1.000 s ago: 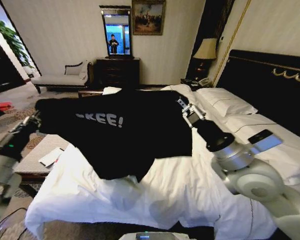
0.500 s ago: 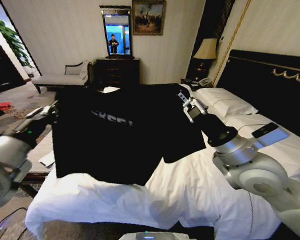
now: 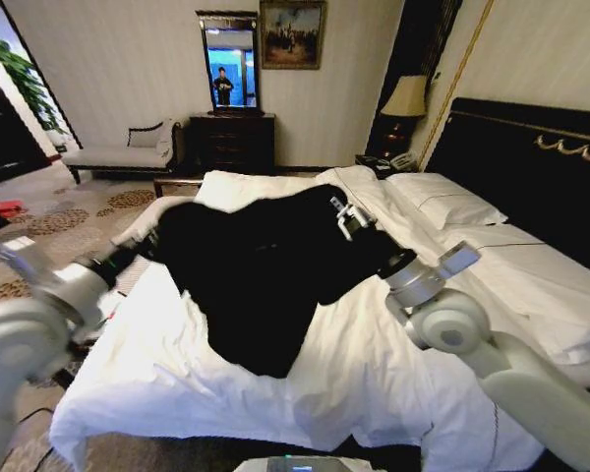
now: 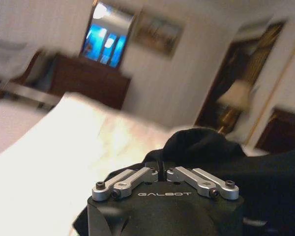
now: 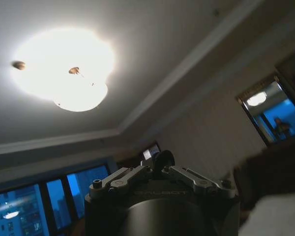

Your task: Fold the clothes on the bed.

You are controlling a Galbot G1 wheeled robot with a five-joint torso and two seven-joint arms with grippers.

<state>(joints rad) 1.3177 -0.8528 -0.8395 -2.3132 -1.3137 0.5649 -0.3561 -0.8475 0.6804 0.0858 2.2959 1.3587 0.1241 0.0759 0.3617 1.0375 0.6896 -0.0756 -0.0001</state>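
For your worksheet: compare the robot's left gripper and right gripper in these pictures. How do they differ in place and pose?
The left gripper holds the black T-shirt at the bed's foot-side edge, low over the duvet; the right gripper holds it nearer the pillows, slightly higher. The left wrist camera looks across the bed; the right looks up at the ceiling. Both are shut on fabric.

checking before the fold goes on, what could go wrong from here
The black T-shirt hangs bunched between the left gripper and right gripper, so it may land creased on the bed. Its lower end hangs over the middle of the bed and is unlikely to slip off if released.
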